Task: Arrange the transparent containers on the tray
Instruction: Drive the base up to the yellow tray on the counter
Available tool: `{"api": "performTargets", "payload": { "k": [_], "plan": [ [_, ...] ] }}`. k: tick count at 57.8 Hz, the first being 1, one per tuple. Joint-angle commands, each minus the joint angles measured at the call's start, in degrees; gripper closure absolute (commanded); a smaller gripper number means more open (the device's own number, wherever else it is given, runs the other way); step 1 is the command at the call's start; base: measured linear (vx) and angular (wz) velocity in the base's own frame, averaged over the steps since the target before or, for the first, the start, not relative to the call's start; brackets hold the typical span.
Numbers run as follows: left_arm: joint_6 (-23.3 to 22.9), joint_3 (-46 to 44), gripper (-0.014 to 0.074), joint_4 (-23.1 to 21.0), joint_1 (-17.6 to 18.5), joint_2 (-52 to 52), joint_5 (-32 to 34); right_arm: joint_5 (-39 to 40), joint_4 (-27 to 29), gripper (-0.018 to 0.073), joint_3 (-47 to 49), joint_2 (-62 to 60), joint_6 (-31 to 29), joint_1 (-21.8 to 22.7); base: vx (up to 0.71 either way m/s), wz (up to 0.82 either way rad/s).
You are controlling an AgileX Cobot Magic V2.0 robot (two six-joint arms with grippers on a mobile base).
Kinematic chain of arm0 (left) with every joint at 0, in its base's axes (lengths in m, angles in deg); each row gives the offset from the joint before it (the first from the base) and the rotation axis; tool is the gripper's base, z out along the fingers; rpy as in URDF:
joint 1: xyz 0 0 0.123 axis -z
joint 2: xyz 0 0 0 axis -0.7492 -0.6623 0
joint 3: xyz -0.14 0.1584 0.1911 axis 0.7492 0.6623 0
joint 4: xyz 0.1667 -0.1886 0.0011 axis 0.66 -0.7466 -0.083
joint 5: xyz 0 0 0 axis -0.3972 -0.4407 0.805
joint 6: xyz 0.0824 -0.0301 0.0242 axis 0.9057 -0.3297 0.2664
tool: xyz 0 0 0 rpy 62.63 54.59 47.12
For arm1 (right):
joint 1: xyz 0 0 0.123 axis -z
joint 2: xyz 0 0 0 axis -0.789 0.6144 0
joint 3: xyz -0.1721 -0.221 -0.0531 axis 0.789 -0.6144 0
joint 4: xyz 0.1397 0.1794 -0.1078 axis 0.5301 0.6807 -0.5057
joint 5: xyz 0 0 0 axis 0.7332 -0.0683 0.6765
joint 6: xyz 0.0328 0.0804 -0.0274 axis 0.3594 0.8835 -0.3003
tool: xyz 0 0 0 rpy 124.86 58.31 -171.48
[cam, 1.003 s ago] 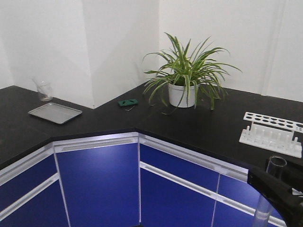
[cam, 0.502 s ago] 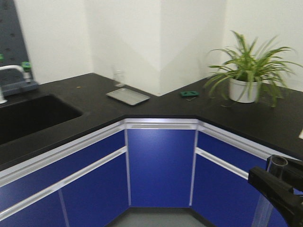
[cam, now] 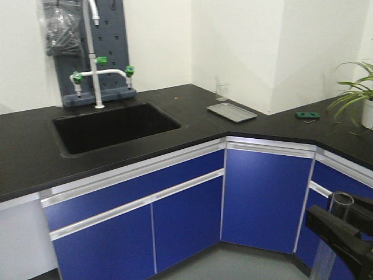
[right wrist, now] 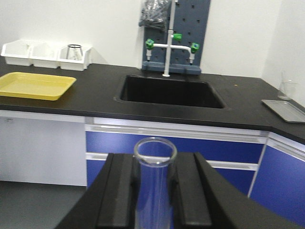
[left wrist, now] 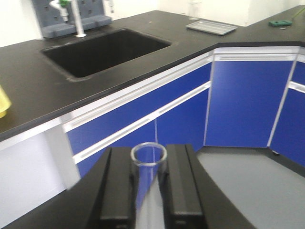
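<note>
test tube [left wrist: 148, 164] [right wrist: 153, 191] clamped in each gripper, yellow tray [right wrist: 35, 86] left of the sink [right wrist: 169, 90]

far left of the sink, a row of white bins [right wrist: 28, 53] stands against the wall on the black surface [right wrist: 95, 102]. the bin nearest the sink holds a clear flask [right wrist: 74, 51]. just in front of the bins lies the yellow tray, flat on the surface and well apart from the sink. behind the sink a white faucet [right wrist: 167, 52] with green knobs rises before a grey pegboard [right wrist: 193, 24]. right of the sink, near the corner of the surface, lies a flat metal tray [cam: 232, 112], with a clear beaker [cam: 222, 90] just behind it. further right of the sink are a small green item [cam: 307, 115] and a potted plant [cam: 366, 111]. below the sink run blue cabinet doors [cam: 175, 204].

the left gripper [left wrist: 148, 151] has its two black fingers [left wrist: 119, 186] pressed on either side of a test tube. the tube stands upright with its open rim up, off the surface and out in front of the cabinet doors below the sink. the right gripper [right wrist: 156, 157] is likewise clamped on the other test tube, upright, rim up, held off the surface in front of the sink. both are well apart from the yellow tray.
</note>
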Motion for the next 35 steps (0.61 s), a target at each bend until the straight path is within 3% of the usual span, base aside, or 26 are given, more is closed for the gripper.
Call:
{"api": "performTargets", "payload": {
  "k": [1, 35],
  "plan": [
    [-0.02, -1.62, 0.0600, -0.08, 0.25, -0.05, 4.49, 4.98, -0.48, 0.0571, 1.73, -0.05, -0.29, 0.05, -0.13, 0.28],
    [-0.02, -1.62, 0.0600, -0.08, 0.25, -0.05, 4.48, 4.82, -0.48, 0.0571, 1.73, -0.05, -0.29, 0.05, -0.06, 0.28]
  ]
}}
